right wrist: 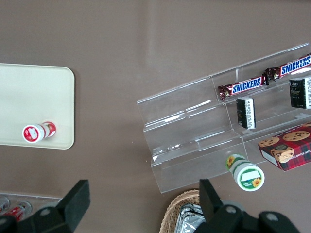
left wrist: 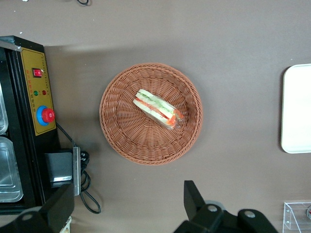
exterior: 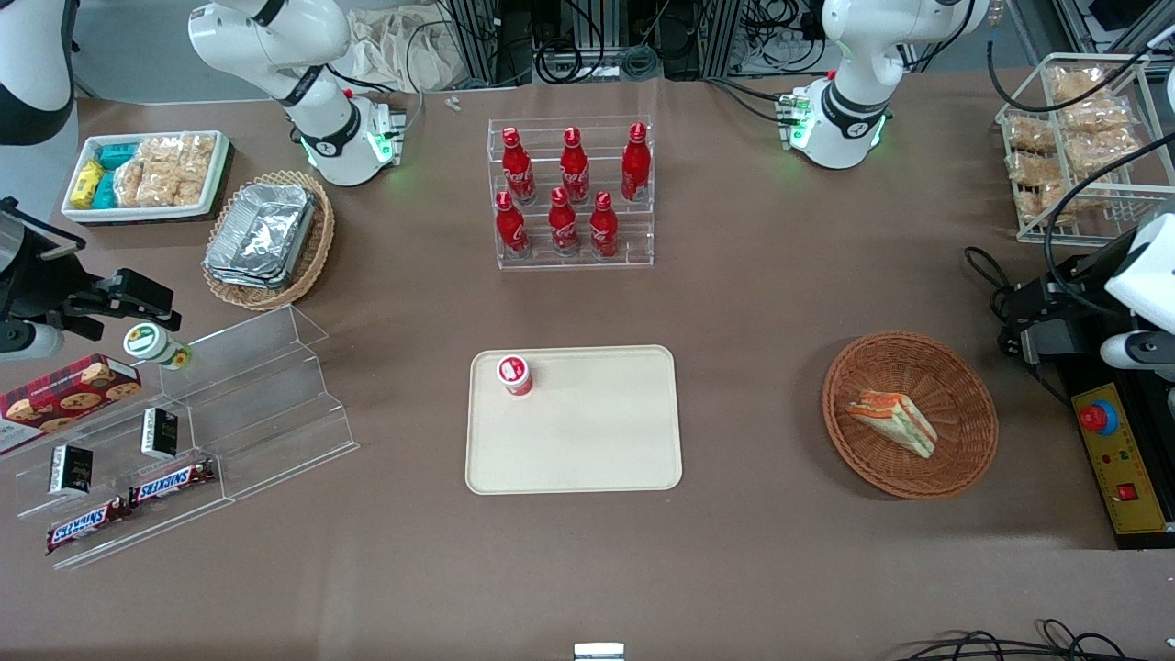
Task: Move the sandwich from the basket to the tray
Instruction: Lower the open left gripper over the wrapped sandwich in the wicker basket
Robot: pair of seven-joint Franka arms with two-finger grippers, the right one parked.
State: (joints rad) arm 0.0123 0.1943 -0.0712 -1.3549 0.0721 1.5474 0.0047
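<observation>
- Sandwich (exterior: 892, 422) lies in the basket (exterior: 955, 363), untouched; nothing of the task looks done yet.
- Gripper (left wrist: 129, 206) hangs high over the table beside the basket, fingers spread wide, holding nothing.
- Tray (exterior: 587, 450), at the basket's nine o'clock in the front view, carries only a small red-capped cup (exterior: 515, 375).
- Brown table covering (exterior: 753, 275); bottle rack (exterior: 572, 193) farther off, then cables.

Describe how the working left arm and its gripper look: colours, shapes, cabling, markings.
The left arm has rounded glossy white shells with black joint bands, and a green light glows at its base. Black cables trail beside it. The gripper is matte black, with angular, blocky fingers and round silver screw heads on its body.
</observation>
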